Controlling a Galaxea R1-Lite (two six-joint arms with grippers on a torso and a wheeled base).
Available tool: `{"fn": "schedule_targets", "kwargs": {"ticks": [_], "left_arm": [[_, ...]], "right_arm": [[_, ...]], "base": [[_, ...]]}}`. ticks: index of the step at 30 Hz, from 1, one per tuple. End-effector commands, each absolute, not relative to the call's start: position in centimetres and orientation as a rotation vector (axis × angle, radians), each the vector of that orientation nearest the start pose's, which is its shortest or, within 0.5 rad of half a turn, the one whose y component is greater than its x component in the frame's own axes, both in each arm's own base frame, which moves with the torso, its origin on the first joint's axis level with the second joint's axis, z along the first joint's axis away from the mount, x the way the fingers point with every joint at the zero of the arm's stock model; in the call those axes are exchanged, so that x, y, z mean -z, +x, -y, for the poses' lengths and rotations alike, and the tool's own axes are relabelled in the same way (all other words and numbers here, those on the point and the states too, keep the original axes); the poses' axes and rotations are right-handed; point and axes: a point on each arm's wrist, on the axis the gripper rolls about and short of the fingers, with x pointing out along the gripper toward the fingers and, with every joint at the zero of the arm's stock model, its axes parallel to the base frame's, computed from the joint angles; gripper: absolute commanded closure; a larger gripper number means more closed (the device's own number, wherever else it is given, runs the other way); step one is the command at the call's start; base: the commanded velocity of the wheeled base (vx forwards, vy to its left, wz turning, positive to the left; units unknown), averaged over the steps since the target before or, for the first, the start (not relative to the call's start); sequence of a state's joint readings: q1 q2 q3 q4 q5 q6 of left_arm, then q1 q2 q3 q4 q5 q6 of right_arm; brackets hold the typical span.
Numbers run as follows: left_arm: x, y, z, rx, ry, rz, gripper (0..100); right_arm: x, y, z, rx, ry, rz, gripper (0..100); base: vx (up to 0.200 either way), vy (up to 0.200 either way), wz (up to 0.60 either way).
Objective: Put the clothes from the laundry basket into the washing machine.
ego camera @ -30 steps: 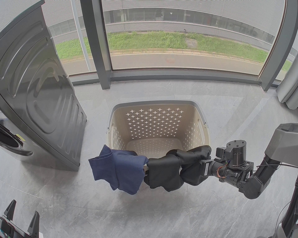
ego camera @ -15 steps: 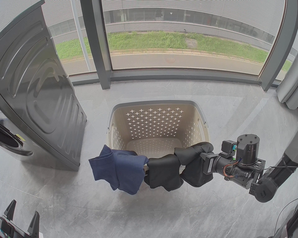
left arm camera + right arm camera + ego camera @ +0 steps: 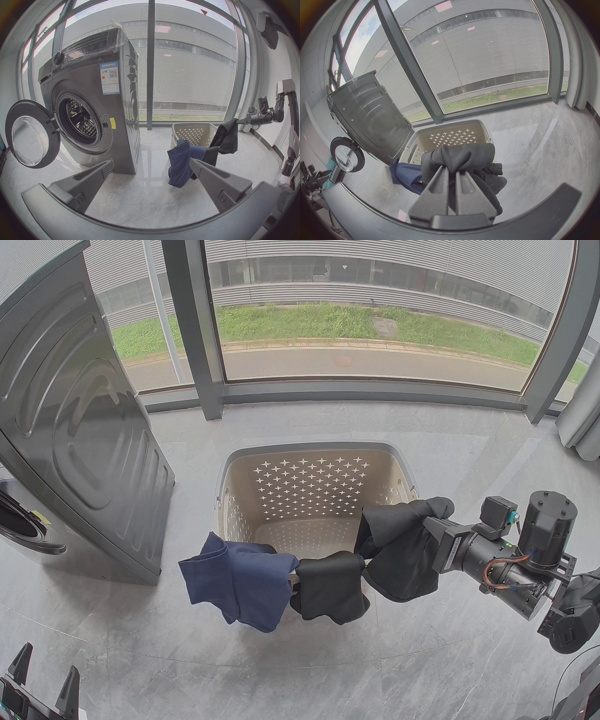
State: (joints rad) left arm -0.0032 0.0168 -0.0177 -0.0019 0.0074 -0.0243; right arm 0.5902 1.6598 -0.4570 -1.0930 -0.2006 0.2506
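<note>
While right pincer [image 3: 450,171] clamps black garment [image 3: 400,552] at near right corner of laundry basket [image 3: 312,447], blue garment [image 3: 240,580] hangs over near rim. Grey stone floor [image 3: 325,671], tall window [image 3: 375,315] behind. Washing machine [image 3: 93,103] at left, door open. Left pincer [image 3: 150,162] wide, holding nothing.

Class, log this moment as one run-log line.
right gripper: shut on black garment above laundry basket rim | blue garment: draped on rim | left gripper: open | washing machine door: open
</note>
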Motion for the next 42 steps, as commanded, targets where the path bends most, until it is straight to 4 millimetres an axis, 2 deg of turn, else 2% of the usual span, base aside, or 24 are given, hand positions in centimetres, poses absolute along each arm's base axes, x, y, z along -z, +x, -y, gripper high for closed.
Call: {"fn": "schedule_targets", "kwargs": {"ticks": [1,7,9,13,19,28,42], "left_arm": [[-7.6,-2.3,0.0,-0.005,-0.025,0.002,0],[-7.6,-2.3,0.0,-0.005,-0.025,0.002,0],[-7.6,-2.3,0.0,-0.005,-0.025,0.000,0],[-7.6,-2.3,0.0,-0.005,-0.025,0.000,0],[-7.6,-2.3,0.0,-0.005,-0.025,0.002,0],[-7.6,-2.3,0.0,-0.005,-0.025,0.000,0],[-7.6,-2.3,0.0,-0.003,-0.025,0.000,0]], "right_arm": [[-17.0,20.9,-13.8,-0.391,0.220,-0.084,100],[-17.8,19.9,-12.8,-0.386,0.221,-0.048,100],[-18.9,19.3,-12.6,-0.398,0.225,-0.007,100],[-18.7,19.2,-12.6,-0.400,0.222,-0.014,100],[-18.2,19.0,-12.8,-0.411,0.215,-0.033,100],[-18.0,18.7,-13.0,-0.424,0.212,-0.040,100],[-18.0,18.6,-13.2,-0.435,0.214,-0.037,100]], "base": [[0.000,0.000,0.00],[0.000,0.000,0.00],[0.000,0.000,0.00],[0.000,0.000,0.00],[-0.200,0.000,0.00],[0.000,0.000,0.00],[0.000,0.200,0.00]]}}
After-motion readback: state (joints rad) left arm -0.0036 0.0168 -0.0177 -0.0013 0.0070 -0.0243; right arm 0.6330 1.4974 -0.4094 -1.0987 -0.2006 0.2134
